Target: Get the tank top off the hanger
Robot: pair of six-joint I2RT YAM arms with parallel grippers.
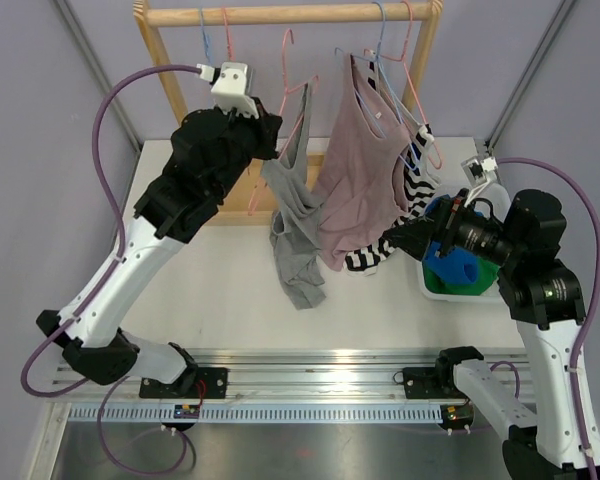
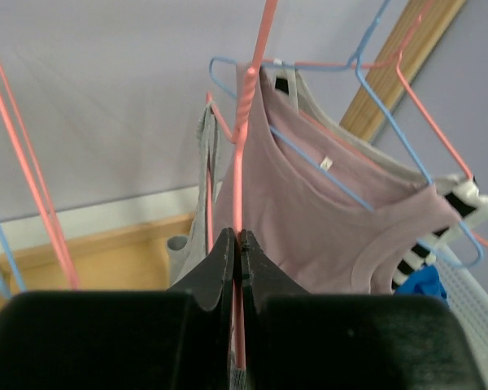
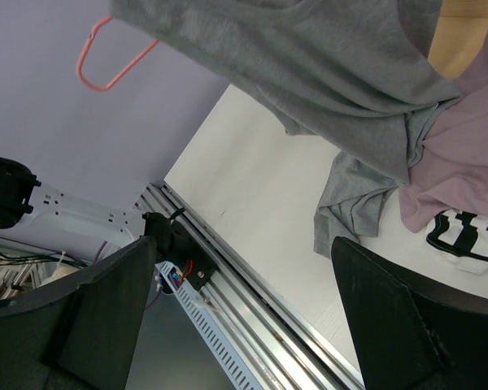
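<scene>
Left gripper (image 2: pixel 237 240) has its jaws pinched tight on the thin pink wire hanger (image 2: pixel 246 122), just below the hook, near the upper centre of the top view. Your right gripper (image 3: pixel 244 244) is spread wide and holds nothing, waiting at the centre right beside the garments. The grey fabric tank top (image 1: pixel 292 195) hangs from that hanger in the middle of the frame, its lower part crumpled onto the white table (image 1: pixel 210 290); judging by how it droops, one strap may already be loose, though you cannot confirm that from these views. Hold the hanger steady with the left arm so the wire does not swing. Bring the right gripper in low and to the left, and close on grey cloth only: the mauve tank top (image 1: pixel 360 170) and the black-and-white striped garment (image 1: pixel 412 195) hang just beside it and are easy to catch by mistake. Pull down and away along the hanger's shoulder instead of straight down, so the strap slides off the wire end.
</scene>
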